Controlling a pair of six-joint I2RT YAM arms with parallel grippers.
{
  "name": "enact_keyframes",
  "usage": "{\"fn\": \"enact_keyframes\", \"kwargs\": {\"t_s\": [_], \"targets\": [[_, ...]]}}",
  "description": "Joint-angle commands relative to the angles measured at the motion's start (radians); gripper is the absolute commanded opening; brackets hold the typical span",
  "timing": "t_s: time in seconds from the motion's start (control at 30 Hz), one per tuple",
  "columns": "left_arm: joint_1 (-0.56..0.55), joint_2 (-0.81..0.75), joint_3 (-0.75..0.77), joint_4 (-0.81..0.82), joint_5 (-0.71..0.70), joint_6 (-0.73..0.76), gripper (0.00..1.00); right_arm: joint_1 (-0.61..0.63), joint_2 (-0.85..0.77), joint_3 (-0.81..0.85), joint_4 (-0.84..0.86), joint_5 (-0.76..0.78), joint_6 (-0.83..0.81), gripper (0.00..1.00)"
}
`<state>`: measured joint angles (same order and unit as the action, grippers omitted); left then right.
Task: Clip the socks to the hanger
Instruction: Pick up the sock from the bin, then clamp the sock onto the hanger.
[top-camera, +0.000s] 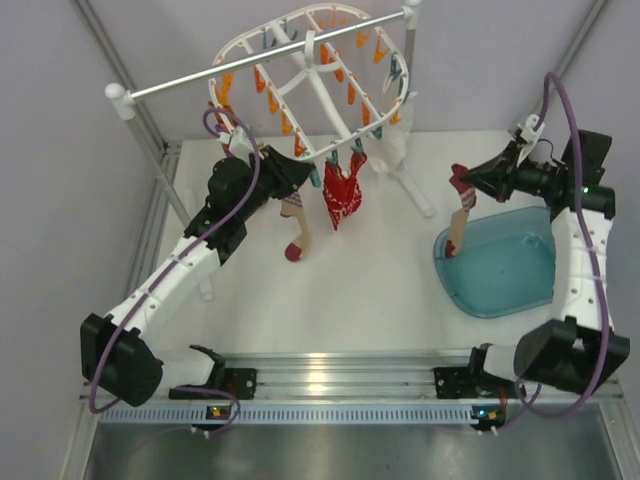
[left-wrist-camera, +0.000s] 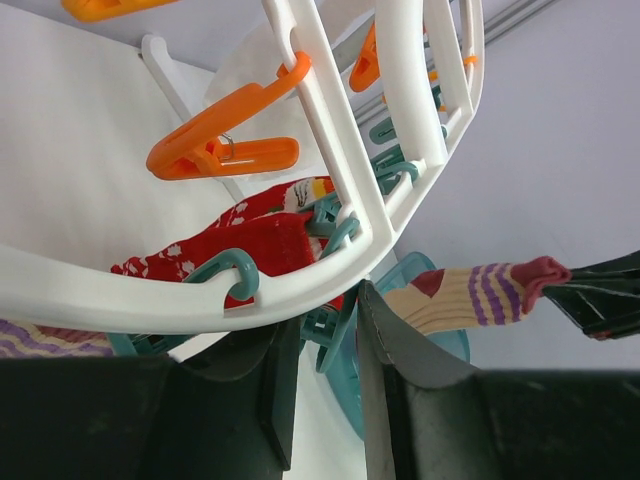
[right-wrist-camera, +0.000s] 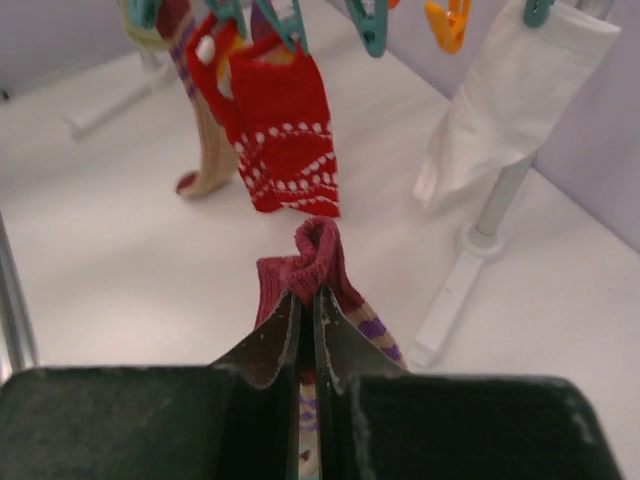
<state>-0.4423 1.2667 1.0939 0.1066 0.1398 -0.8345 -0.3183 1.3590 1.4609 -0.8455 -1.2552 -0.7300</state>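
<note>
The white oval hanger (top-camera: 240, 45) hangs from a rail at the back, its rim (left-wrist-camera: 150, 290) crossing the left wrist view. One cream sock (top-camera: 296, 225) with purple stripes and a red toe hangs clipped under the near rim and also shows from the right wrist (right-wrist-camera: 205, 150). My left gripper (top-camera: 290, 178) is up under that rim, its jaws (left-wrist-camera: 325, 310) closed on a teal clip (left-wrist-camera: 335, 330). My right gripper (top-camera: 462, 180) is shut (right-wrist-camera: 310, 295) on the maroon cuff of the other sock (right-wrist-camera: 320, 250), which dangles (top-camera: 458, 225) over the tray's left edge.
A red patterned sock (top-camera: 342, 195) hangs clipped beside the cream one. A teal tray (top-camera: 510, 270) lies at the right. A white cloth (right-wrist-camera: 500, 110) hangs by the rail's right post. The metal rail (top-camera: 260, 60) spans the back, and an orange clip (left-wrist-camera: 220, 150) hangs from a hanger crossbar.
</note>
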Motion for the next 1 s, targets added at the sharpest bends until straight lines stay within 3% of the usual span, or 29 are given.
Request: {"fn": "enact_keyframes", "kwargs": {"t_s": [0.0, 0.03, 0.17, 0.4, 0.5, 0.63, 0.8, 0.97], "targets": [[0.007, 0.016, 0.020, 0.041, 0.009, 0.008, 0.00, 0.053, -0.200, -0.222, 1.117, 0.002, 1.110, 0.00], [0.007, 0.020, 0.021, 0.042, 0.009, 0.006, 0.00, 0.074, -0.199, -0.232, 1.248, 0.029, 1.214, 0.00], [0.007, 0.028, 0.034, 0.048, 0.014, 0.005, 0.00, 0.194, -0.146, -0.057, 0.981, 0.140, 1.179, 0.00], [0.007, 0.026, 0.038, 0.064, 0.021, 0.009, 0.00, 0.479, -0.169, -0.207, 0.936, 0.394, 1.202, 0.00], [0.007, 0.031, 0.038, 0.067, 0.023, 0.003, 0.00, 0.609, -0.166, -0.293, 0.967, 0.519, 1.236, 0.00], [0.007, 0.039, 0.035, 0.076, 0.023, -0.009, 0.00, 0.761, -0.143, -0.399, 1.135, 0.629, 1.305, 0.00], [0.008, 0.039, 0.031, 0.082, 0.026, -0.025, 0.00, 0.857, -0.043, -0.424, 1.238, 0.688, 1.360, 0.00], [0.010, 0.033, 0.023, 0.090, 0.032, -0.037, 0.00, 0.868, 0.037, -0.430, 1.306, 0.761, 1.396, 0.00]]}}
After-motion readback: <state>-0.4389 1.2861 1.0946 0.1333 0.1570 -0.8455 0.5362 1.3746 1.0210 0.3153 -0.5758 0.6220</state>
